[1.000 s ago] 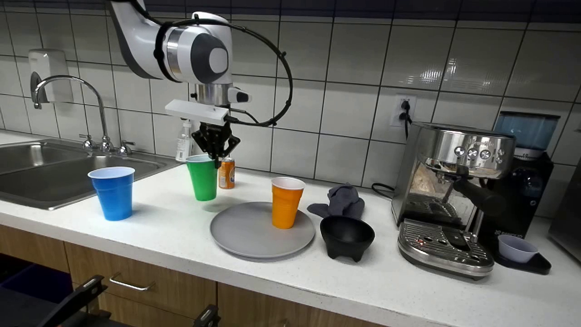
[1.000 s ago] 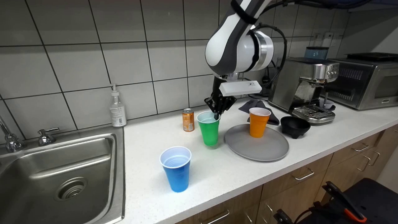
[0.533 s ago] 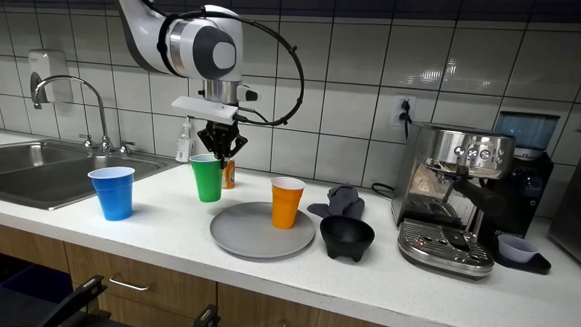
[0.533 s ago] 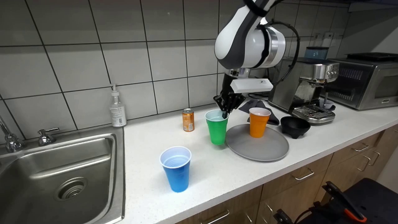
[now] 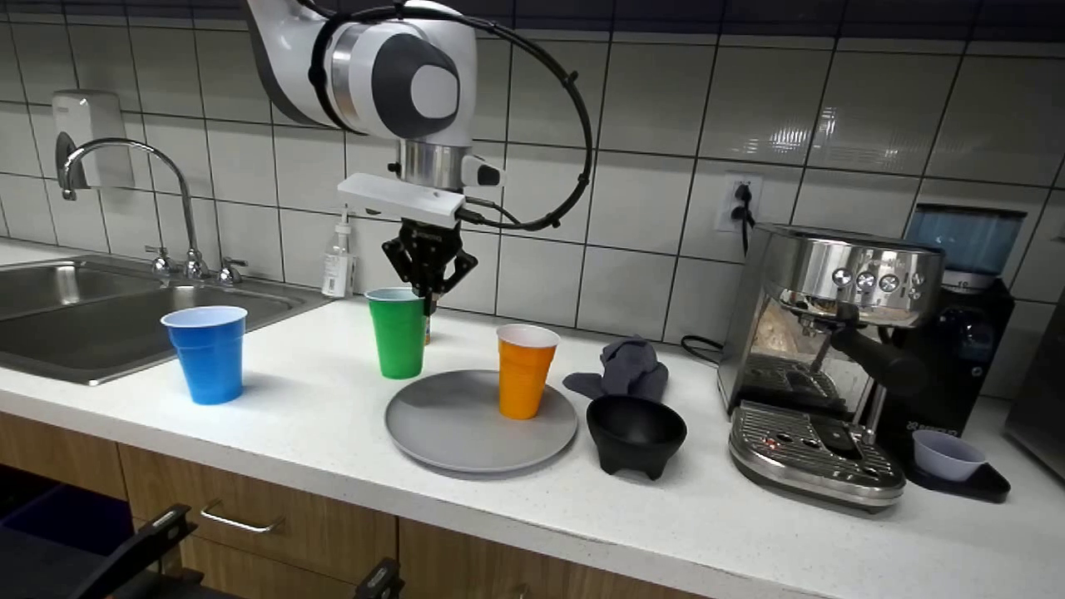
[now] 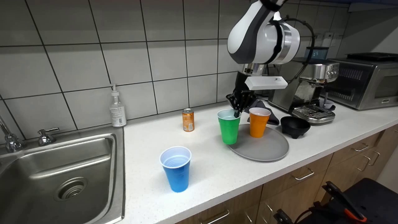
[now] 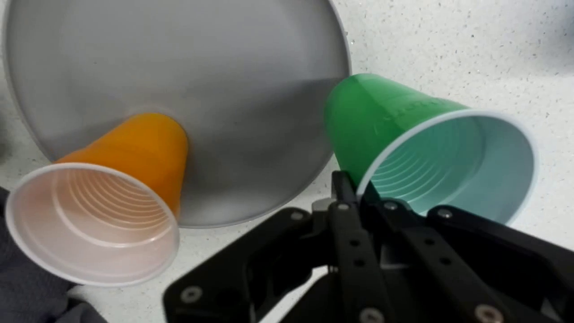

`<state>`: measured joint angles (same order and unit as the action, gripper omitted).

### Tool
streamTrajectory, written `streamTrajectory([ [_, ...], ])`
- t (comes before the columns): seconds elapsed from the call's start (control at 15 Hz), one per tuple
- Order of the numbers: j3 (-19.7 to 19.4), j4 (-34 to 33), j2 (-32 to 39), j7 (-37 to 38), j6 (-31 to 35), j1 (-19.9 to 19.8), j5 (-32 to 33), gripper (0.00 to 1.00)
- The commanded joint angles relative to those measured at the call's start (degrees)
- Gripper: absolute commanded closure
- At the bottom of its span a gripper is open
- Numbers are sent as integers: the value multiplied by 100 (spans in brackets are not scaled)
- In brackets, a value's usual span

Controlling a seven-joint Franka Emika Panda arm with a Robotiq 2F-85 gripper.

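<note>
At the edge of the round grey plate (image 7: 170, 49), the black two-fingered gripper (image 7: 357, 186) is pinching a green tapered plastic cup (image 7: 381, 117) by its rim, and I'm worrying that its base, catching the plate, could be twisting it loose.

Counter (image 5: 666, 516): bright | wall tiles (image 5: 789, 125): glare | plate (image 7: 179, 80): soft shadows | wrist view: gripper (image 7: 358, 187) slightly blurred

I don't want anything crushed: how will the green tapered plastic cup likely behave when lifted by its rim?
The green tapered plastic cup probably flexes: its wall looks thin in the jointed black gripper. It's likely light, no contents showing inside. Gripped at one side, it may tilt.
</note>
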<state>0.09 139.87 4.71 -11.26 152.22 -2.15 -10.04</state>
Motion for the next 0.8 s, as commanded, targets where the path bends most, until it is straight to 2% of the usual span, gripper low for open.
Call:
streamTrajectory([
  [0.0,-126,79,-232,-336,-308,-170,-85,99],
  [0.73,-476,32,-125,-433,-528,-382,134,99],
])
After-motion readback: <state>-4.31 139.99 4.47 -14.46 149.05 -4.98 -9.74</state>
